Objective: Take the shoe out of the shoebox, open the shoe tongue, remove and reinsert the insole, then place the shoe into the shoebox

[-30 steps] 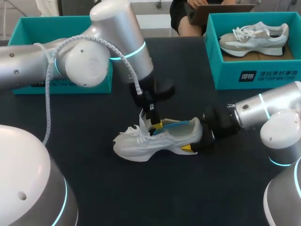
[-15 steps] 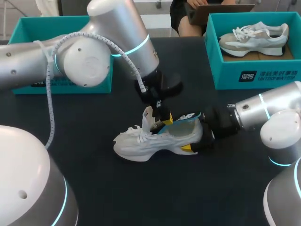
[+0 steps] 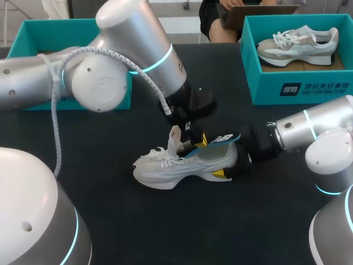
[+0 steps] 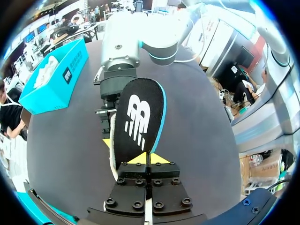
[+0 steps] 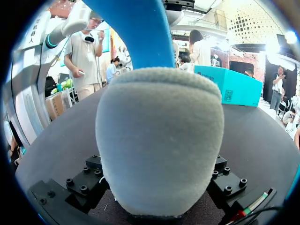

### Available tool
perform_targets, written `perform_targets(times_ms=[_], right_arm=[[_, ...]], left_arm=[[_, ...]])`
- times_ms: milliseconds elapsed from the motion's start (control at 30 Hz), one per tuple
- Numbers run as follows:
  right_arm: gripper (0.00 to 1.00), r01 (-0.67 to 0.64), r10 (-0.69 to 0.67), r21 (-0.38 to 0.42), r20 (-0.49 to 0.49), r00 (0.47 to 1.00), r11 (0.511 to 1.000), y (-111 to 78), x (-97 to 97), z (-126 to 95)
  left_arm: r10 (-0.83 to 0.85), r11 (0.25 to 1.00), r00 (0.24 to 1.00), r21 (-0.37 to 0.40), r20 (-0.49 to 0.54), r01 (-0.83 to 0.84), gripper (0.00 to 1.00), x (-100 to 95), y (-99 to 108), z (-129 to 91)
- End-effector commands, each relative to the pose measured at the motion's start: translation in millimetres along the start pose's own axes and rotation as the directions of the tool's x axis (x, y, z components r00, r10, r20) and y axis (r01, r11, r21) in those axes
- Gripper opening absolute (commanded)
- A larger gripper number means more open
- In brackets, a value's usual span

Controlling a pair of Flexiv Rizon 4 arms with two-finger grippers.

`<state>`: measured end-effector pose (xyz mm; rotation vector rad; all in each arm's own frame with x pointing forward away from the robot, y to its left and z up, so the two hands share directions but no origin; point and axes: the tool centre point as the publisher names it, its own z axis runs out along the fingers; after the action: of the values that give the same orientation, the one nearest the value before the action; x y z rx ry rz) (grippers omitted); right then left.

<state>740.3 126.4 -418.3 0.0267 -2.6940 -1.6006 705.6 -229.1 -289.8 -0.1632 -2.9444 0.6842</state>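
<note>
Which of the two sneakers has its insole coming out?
The sneaker on the table: the left claw holds its insole partly out, the right claw grips its heel. The other sneaker sits in the teal box.

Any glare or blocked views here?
Head view: highlights glare on the left arm, which hides part of the left shoebox. Right wrist view: the shoe, heel-on, fills most of it. Left wrist view: the insole fills the middle.

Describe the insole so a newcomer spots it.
On the dark table, find the pale shoe lying on its own mid-table. The insole slants up out of its opening, pinched by the left gripper; it alone is a flat black sheet with a blue rim.
</note>
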Motion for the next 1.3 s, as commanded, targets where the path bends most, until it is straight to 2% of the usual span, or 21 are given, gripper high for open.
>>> perform_targets(times_ms=[33,100,167,233,300,567,833,967,1133,1300], right_arm=[[0.00,-0.001,0.001,0.003,0.001,1.000,1.000,-4.7,-1.6,4.9],[0.00,-0.001,0.001,0.003,0.001,1.000,1.000,-4.7,-1.6,4.9],[0.00,-0.001,0.001,0.003,0.001,1.000,1.000,-4.7,-1.6,4.9],[0.00,-0.001,0.001,0.003,0.001,1.000,1.000,-4.7,-1.6,4.9],[0.00,-0.001,0.001,0.003,0.001,1.000,1.000,-4.7,-1.6,4.9],[0.00,-0.001,0.001,0.003,0.001,1.000,1.000,-4.7,-1.6,4.9],[0.00,-0.001,0.001,0.003,0.001,1.000,1.000,-4.7,-1.6,4.9],[0.00,-0.001,0.001,0.003,0.001,1.000,1.000,-4.7,-1.6,4.9],[0.00,-0.001,0.001,0.003,0.001,1.000,1.000,-4.7,-1.6,4.9],[0.00,-0.001,0.001,0.003,0.001,1.000,1.000,-4.7,-1.6,4.9]], left_arm=[[0.016,1.000,0.999,0.012,0.030,-0.017,0.07,5.5,-0.1,6.3],[0.025,0.999,0.999,0.021,0.042,-0.026,0.12,5.8,-0.2,7.1],[0.025,0.999,0.998,0.039,0.063,-0.027,0.29,7.3,-0.1,5.9],[0.027,0.997,0.996,0.064,0.085,-0.033,0.41,9.0,0.2,3.0],[0.039,0.996,0.994,0.078,0.104,-0.047,0.45,11.3,0.9,0.4],[0.084,0.990,0.979,0.093,0.187,-0.103,0.45,8.7,-3.3,6.2],[0.113,0.980,0.959,0.129,0.259,-0.150,0.41,3.2,-13.3,18.6],[0.119,0.978,0.954,0.132,0.276,-0.160,0.37,-0.1,-16.6,24.6],[0.089,0.975,0.953,0.171,0.289,-0.143,0.36,-6.1,-20.6,29.2],[0.049,0.973,0.955,0.202,0.291,-0.111,0.38,-11.5,-21.0,30.6]])
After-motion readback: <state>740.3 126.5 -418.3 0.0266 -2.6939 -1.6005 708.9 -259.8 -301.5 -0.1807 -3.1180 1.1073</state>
